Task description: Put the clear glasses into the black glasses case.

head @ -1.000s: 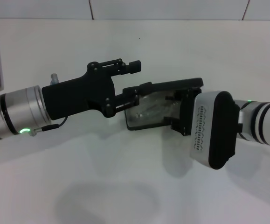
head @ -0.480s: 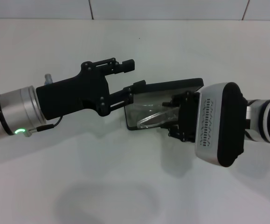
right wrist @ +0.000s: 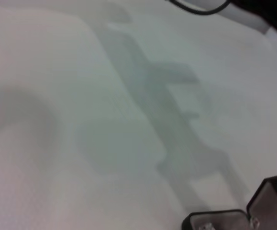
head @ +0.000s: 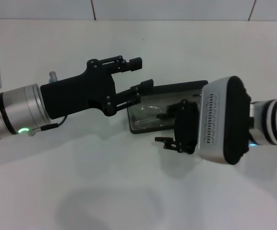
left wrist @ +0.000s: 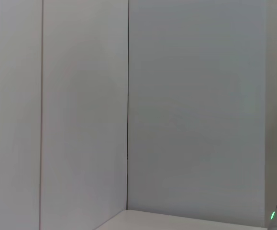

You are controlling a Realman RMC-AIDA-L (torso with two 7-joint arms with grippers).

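I see the white table (head: 138, 191) filling most of the head view, with a tiled wall (head: 176, 9) along the top edge. My left arm comes in from the middle left of that frame, stretched almost level and angled a little upward toward the centre. The left gripper (head: 140, 74) sits just left of centre with its jaws spread wide and nothing between them; its lower finger (head: 143, 87) is at the upper left edge of the case lid, though I cannot tell whether it touches it. My right arm enters from the middle right, its bulky silver and black wrist turned toward the centre. The right gripper (head: 164, 140) hangs just below centre, in front of the case's near edge; I cannot tell how far its fingers are apart.

The black glasses case (head: 169, 103) lies open at the centre of the head view, between the two grippers, lid raised at the back. The clear glasses (head: 150, 115) lie inside it on the grey lining, faint against it.

In the right wrist view a corner of the open case (right wrist: 267, 196) shows at the lower right, on the table.
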